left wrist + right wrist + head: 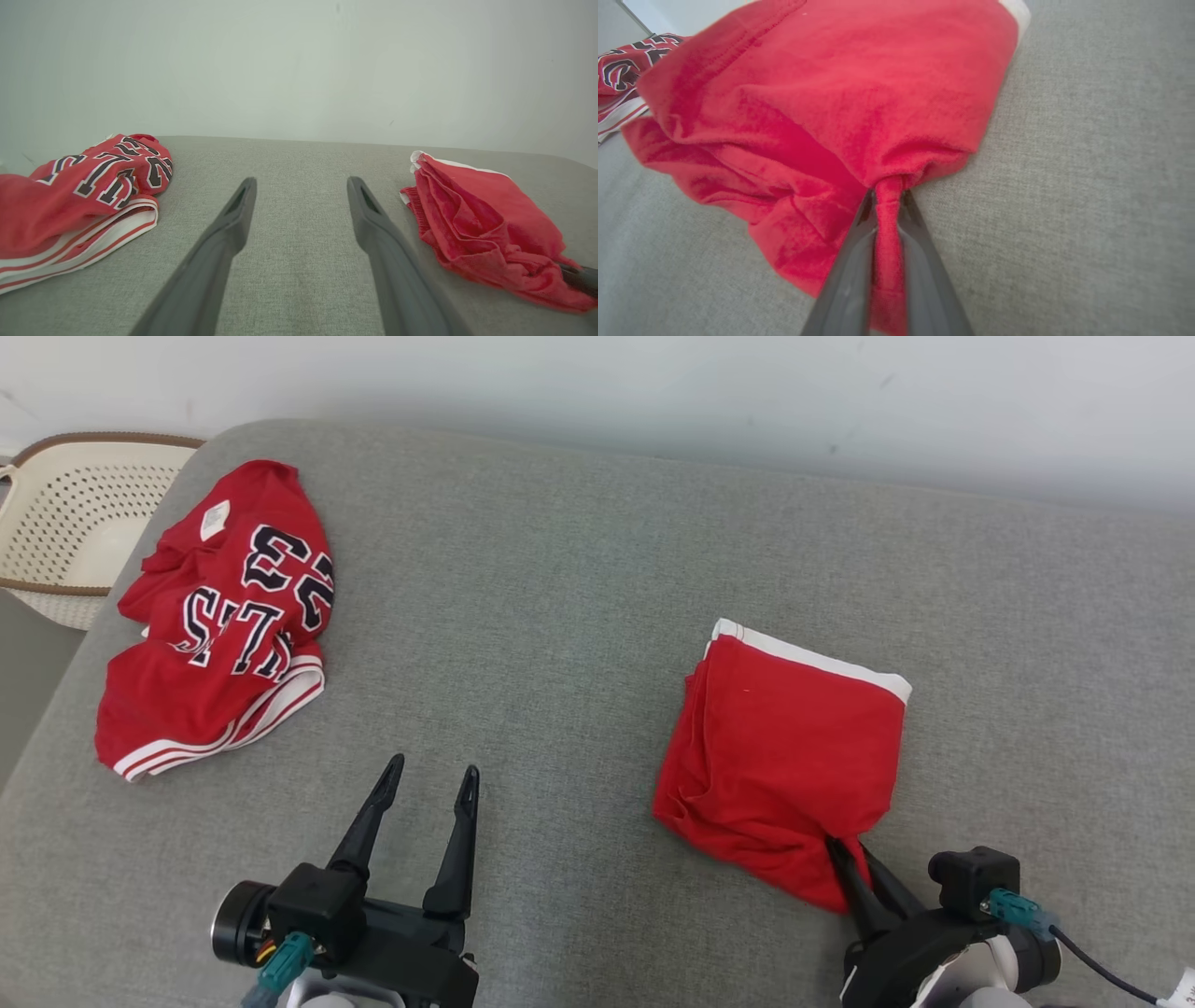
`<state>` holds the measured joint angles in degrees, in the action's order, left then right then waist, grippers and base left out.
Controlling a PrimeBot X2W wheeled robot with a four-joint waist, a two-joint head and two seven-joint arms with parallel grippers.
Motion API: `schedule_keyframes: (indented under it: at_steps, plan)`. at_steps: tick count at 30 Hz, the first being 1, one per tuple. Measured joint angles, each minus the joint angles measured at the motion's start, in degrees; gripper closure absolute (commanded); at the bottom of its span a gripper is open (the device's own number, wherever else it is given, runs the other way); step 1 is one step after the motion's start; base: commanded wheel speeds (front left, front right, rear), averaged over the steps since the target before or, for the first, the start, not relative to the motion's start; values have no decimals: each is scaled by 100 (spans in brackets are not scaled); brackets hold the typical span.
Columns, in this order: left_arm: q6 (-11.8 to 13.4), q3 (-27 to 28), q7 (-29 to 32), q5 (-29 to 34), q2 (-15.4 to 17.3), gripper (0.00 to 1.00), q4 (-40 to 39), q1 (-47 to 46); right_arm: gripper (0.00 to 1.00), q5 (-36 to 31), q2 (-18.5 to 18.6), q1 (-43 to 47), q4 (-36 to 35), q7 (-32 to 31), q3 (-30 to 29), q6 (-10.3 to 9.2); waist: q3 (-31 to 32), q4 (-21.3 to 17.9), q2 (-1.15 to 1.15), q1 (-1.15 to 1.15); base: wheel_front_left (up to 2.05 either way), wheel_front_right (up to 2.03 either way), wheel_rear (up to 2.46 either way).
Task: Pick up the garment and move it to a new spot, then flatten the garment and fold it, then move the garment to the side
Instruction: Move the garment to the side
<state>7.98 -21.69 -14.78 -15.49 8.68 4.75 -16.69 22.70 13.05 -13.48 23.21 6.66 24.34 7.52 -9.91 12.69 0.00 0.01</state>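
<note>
At garment [784, 747] corner, right jaws clamped, low

On my right wrist camera I see the right gripper [887, 201] pinched tight on a bunched fold at the near edge of the folded red garment [840, 79], with a strip of cloth squeezed between its two dark fingers [847, 284]. The garment lies on the grey fabric surface [1087, 186], with white trim [1019, 10] at its far corner. At upper left, beyond it, I make out a second red garment [623, 70] with dark lettering and white stripes.
</note>
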Motion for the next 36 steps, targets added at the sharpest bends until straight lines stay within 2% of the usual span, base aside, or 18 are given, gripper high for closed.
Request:
schedule_keyframes:
  at_steps: [4, 9, 21, 29, 36]
  plan:
    - [-22, 7, -14, 2, -8, 0, -5, -33, 100, 33, 42, -40, 35, 98, -54, 1, -25, -111, 0, 0, 0, 0, 0]
    - [-5, 52, -18, 8, 11, 0, -155, -76, 100, -103, 308, -38, -49, 146, -41, 0, -85, -403, 0, 0, 0, 0, 0]
    - [-126, -32, -8, 165, 119, 0, -568, -458, 100, -387, 1056, -298, 48, 331, -220, 1, -419, -1403, 0, -1, 0, 0, 0]
    - [-204, -102, 213, 352, 318, 0, -881, -826, 100, -330, 1391, -1644, 938, 638, -276, 1, -889, -2019, 0, 0, 0, 0, 0]
    - [-343, -304, 422, 474, 379, 0, -1152, -1186, 100, -301, 1726, -2539, 1922, 800, -637, 1, -1402, -2282, 1, 0, 0, 0, 0]
